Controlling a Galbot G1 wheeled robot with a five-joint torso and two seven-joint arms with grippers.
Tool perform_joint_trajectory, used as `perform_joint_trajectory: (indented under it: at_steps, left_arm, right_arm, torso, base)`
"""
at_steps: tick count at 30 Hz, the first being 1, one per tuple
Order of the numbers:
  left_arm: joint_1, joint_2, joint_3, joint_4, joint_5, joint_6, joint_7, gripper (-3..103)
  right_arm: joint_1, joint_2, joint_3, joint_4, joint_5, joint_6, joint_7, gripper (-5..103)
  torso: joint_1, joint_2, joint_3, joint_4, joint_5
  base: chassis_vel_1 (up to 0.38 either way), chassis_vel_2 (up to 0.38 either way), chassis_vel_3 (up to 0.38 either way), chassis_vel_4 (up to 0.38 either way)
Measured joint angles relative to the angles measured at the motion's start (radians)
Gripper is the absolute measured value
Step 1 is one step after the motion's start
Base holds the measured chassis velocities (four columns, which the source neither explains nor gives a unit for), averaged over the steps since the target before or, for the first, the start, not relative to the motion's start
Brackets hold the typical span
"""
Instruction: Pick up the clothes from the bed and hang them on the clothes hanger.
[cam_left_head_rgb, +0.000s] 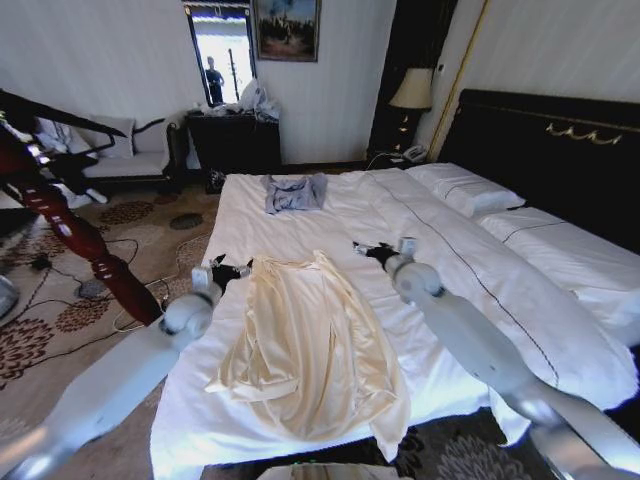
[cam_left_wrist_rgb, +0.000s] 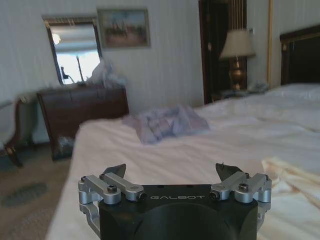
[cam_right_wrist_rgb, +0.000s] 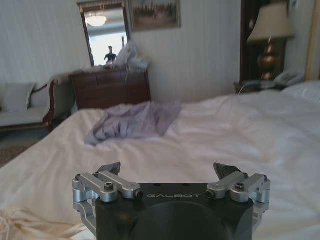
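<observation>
Your cream shirt (cam_left_head_rgb: 305, 345) lies spread on the bed's (cam_left_head_rgb: 300, 225) near end, thin and limp; left gripper (cam_left_head_rgb: 232, 270) and right gripper (cam_left_head_rgb: 368, 250), both released, flank its collar, your best hold.

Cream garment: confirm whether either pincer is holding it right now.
No. The cream garment lies flat on the bed, with the left pincer and right pincer open beside its collar.

Bedroom, prob. a hotel-style guest rm: very wide white-sheeted bed (cam_left_head_rgb: 330, 215) w/ white pillows and tall dark headboard w/ gold ornament (cam_left_head_rgb: 560, 140). Cream-shaded bedside lamp (cam_left_head_rgb: 411, 90), dark wooden dresser (cam_left_head_rgb: 233, 140) under a wall mirror (cam_left_head_rgb: 222, 52), framed painting (cam_left_head_rgb: 287, 28), cushioned settee (cam_left_head_rgb: 125, 160), brown floral-patterned carpet (cam_left_head_rgb: 60, 320).
</observation>
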Motion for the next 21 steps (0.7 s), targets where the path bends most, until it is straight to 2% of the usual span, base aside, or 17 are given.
perform_joint_trajectory:
  at_steps: [1, 3, 4, 5, 6, 7, 8, 9, 10, 11, 14, 15, 16, 19, 21]
  left_arm:
    - [0.067, 0.008, -0.052, -0.034, 0.015, -0.004, -0.005, 100]
    - [0.096, 0.011, -0.078, -0.047, 0.02, -0.006, -0.007, 100]
    - [0.178, 0.016, -0.161, -0.092, 0.042, -0.017, -0.013, 100]
    - [0.222, 0.016, -0.206, -0.114, 0.052, -0.024, -0.016, 100]
    - [0.249, 0.015, -0.231, -0.126, 0.06, -0.029, -0.018, 100]
    - [0.249, 0.015, -0.231, -0.126, 0.06, -0.029, -0.018, 100]
    - [0.297, 0.008, -0.275, -0.148, 0.082, -0.039, -0.017, 100]
    - [0.35, -0.001, -0.326, -0.17, 0.106, -0.049, -0.015, 100]
    - [0.401, -0.01, -0.365, -0.188, 0.12, -0.054, -0.01, 100]
    - [0.401, -0.01, -0.365, -0.188, 0.12, -0.054, -0.01, 100]
    - [0.585, -0.071, -0.502, -0.271, 0.15, -0.061, 0.008, 100]
    - [0.649, -0.105, -0.554, -0.305, 0.183, -0.073, 0.022, 100]
    - [0.649, -0.105, -0.554, -0.305, 0.183, -0.073, 0.022, 100]
    - [0.794, -0.182, -0.657, -0.387, 0.253, -0.114, 0.056, 100]
    - [0.832, -0.2, -0.68, -0.407, 0.267, -0.127, 0.064, 100]
  right_arm:
    - [-0.065, -0.025, 0.063, 0.052, -0.012, 0.007, -0.011, 100]
    - [-0.098, -0.035, 0.092, 0.074, -0.017, 0.008, -0.016, 100]
    - [-0.218, -0.068, 0.194, 0.144, -0.042, 0.02, -0.04, 100]
    - [-0.276, -0.084, 0.251, 0.179, -0.06, 0.025, -0.052, 100]
    - [-0.331, -0.096, 0.305, 0.213, -0.082, 0.031, -0.064, 100]
    - [-0.331, -0.096, 0.305, 0.213, -0.082, 0.031, -0.064, 100]
    - [-0.436, -0.112, 0.394, 0.273, -0.133, 0.045, -0.084, 100]
    - [-0.52, -0.115, 0.452, 0.316, -0.183, 0.061, -0.096, 100]
    - [-0.587, -0.11, 0.493, 0.349, -0.222, 0.07, -0.103, 100]
    - [-0.587, -0.11, 0.493, 0.349, -0.222, 0.07, -0.103, 100]
    - [-0.758, -0.067, 0.618, 0.432, -0.351, 0.092, -0.124, 100]
    - [-0.825, -0.041, 0.667, 0.465, -0.394, 0.103, -0.134, 100]
    - [-0.825, -0.041, 0.667, 0.465, -0.394, 0.103, -0.134, 100]
    - [-0.986, 0.017, 0.768, 0.532, -0.474, 0.151, -0.162, 100]
    - [-1.027, 0.036, 0.786, 0.554, -0.485, 0.161, -0.166, 100]
  torso:
    - [0.0, 0.0, 0.0, 0.0005, 0.0]
    - [0.0, 0.0, 0.0, 0.0004, -0.0006]
    - [0.0, 0.0, 0.0, 0.0004, 0.0001]
    - [0.0, 0.0, 0.0, 0.0, 0.0008]
    - [0.0, 0.0, 0.0, 0.0003, 0.0003]
    - [0.0, 0.0, 0.0, 0.0003, 0.0003]
    - [0.0, 0.0, 0.0, 0.0001, -0.0011]
    - [0.0, 0.0, 0.0, -0.001, -0.0004]
    - [0.0, 0.0, 0.0, -0.0007, 0.0004]
    - [0.0, 0.0, 0.0, -0.0007, 0.0004]
    - [0.0, 0.0, 0.0, 0.001, -0.0006]
    - [0.0, 0.0, 0.0, 0.001, 0.0001]
    - [0.0, 0.0, 0.0, 0.001, 0.0001]
    - [0.0, 0.0, 0.0, 0.0001, -0.0001]
    - [0.0, 0.0, 0.0, 0.0003, 0.0001]
  base:
    - [0.0, 0.0, 0.0, 0.0]
    - [0.0, 0.0, 0.0, 0.0]
    - [0.0, 0.0, 0.0, 0.0]
    - [0.0, 0.0, 0.0, 0.0]
    - [0.0, 0.0, 0.0, 0.0]
    - [0.0, 0.0, 0.0, 0.0]
    - [0.0, 0.0, 0.0, 0.0]
    - [0.0, 0.0, 0.0, 0.0]
    - [0.0, 0.0, 0.0, 0.0]
    - [0.0, 0.0, 0.0, 0.0]
    - [0.0, 0.0, 0.0, 0.0]
    - [0.0, 0.0, 0.0, 0.0]
    - [0.0, 0.0, 0.0, 0.0]
    - [0.0, 0.0, 0.0, 0.0]
    - [0.0, 0.0, 0.0, 0.0]
